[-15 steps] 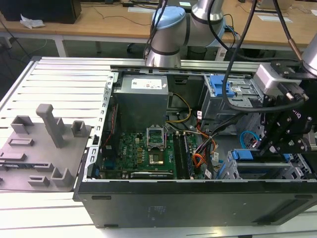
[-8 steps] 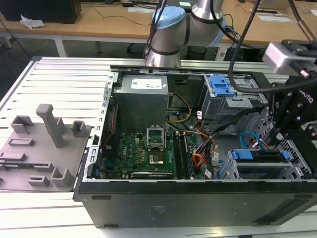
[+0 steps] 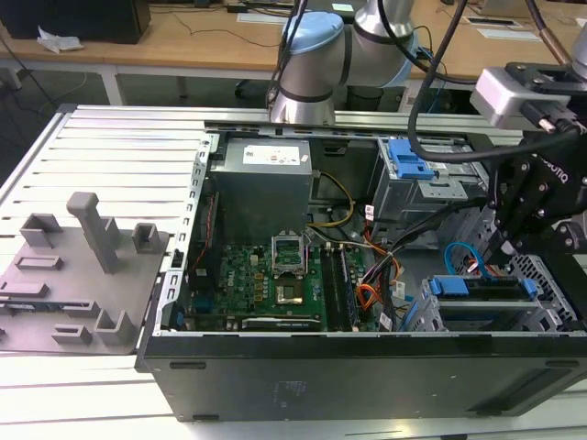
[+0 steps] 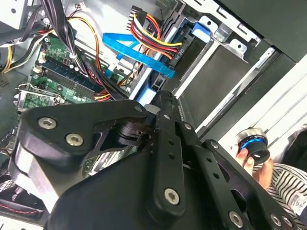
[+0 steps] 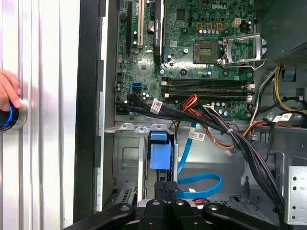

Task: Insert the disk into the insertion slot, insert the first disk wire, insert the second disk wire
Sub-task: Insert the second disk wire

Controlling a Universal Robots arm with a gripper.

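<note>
Disk (image 3: 486,291) sits in the insertion slot (image 3: 541,316); gripper (image 5: 165,191), clenched, works at the second disk wire (image 5: 204,184), seemingly pushing its connector in.

The exterior view looks down from in front, at some distance, on the whole open computer case (image 3: 367,367) lying on the worktop (image 3: 101,156). The first wrist view looks straight down, close, onto the motherboard (image 5: 192,52). The second wrist view looks obliquely past the arm's linkage; both share the light-blue cable (image 5: 201,184) (image 4: 134,50).
</note>
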